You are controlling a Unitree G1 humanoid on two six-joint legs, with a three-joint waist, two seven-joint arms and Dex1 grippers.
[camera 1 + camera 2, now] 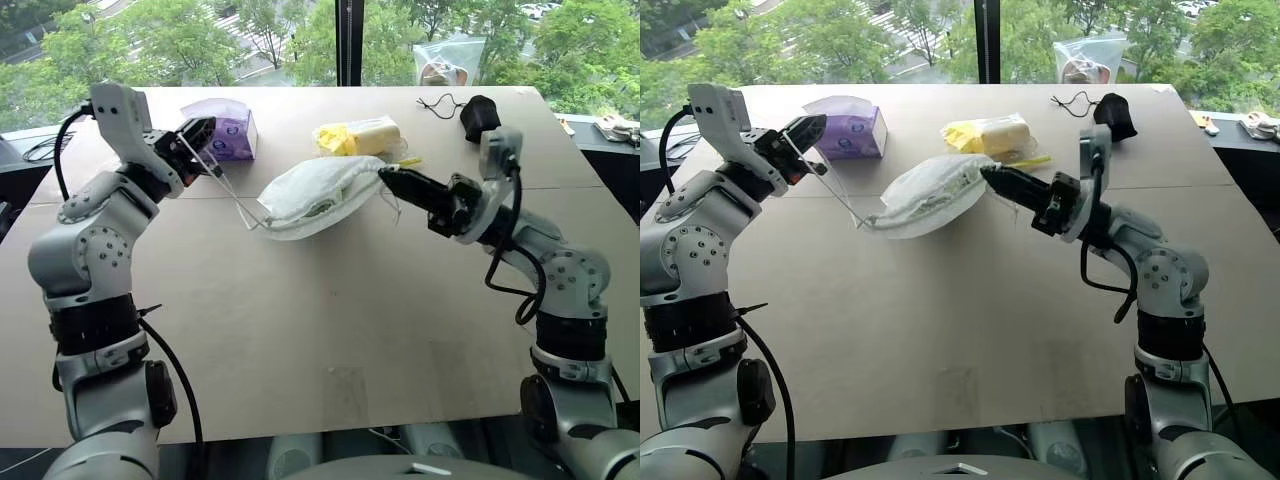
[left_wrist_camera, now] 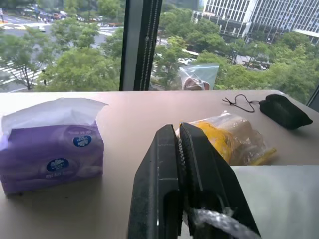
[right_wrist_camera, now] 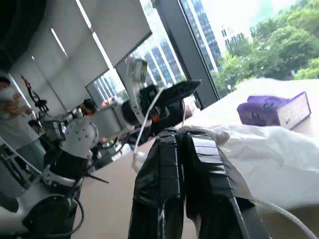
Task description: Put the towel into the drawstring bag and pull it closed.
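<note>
The white drawstring bag hangs stretched above the middle of the table, between my two grippers. A pale greenish shape, the towel, shows faintly through its thin fabric. My left gripper is raised at the left, near the tissue box, and is shut on a white cord that runs taut down to the bag's left end. My right gripper points left at the bag's gathered mouth and is shut on the cord there. In the left wrist view the fingers are pressed together over the cord.
A purple tissue box stands behind the left gripper. A yellow item in clear plastic lies just behind the bag. A small black pouch with cord and a clear plastic bag sit at the far right. Bare tabletop lies in front.
</note>
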